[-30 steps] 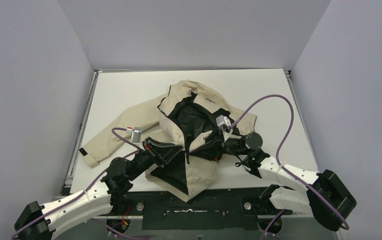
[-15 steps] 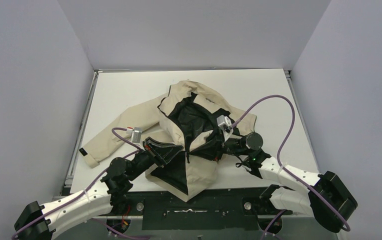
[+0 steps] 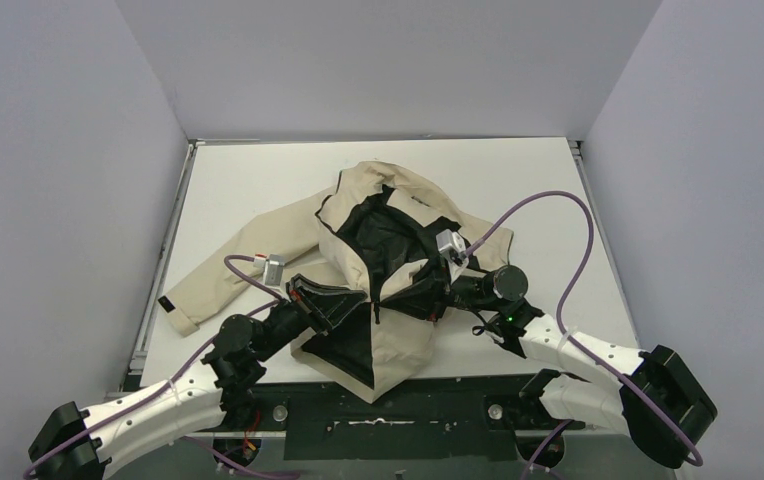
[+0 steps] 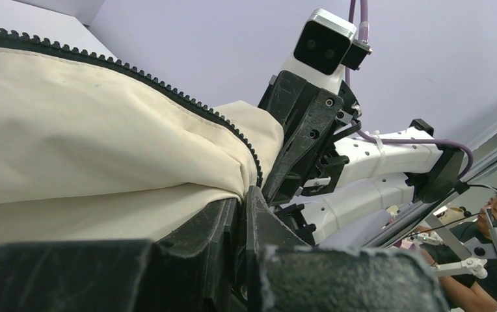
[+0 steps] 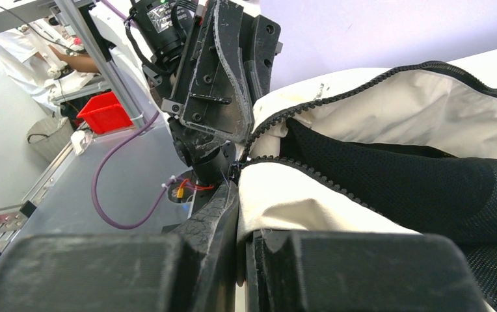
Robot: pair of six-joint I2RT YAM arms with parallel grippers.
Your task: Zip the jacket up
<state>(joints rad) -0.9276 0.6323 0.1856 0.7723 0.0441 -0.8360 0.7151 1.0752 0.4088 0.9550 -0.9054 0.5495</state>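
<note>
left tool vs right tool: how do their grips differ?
Left tool reaches in from the left, pinching one toothed front edge; right tool reaches from the right, pinching the opposite edge. Left tool's pinch shows beige shell; right tool's also shows black mesh lining. Both are shut on the jacket, tips close together.

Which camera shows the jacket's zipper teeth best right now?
Right wrist: both rows of zipper teeth show close up, converging by its jaws. Left wrist shows only one row; the top view gives just a thin dark line.
</note>
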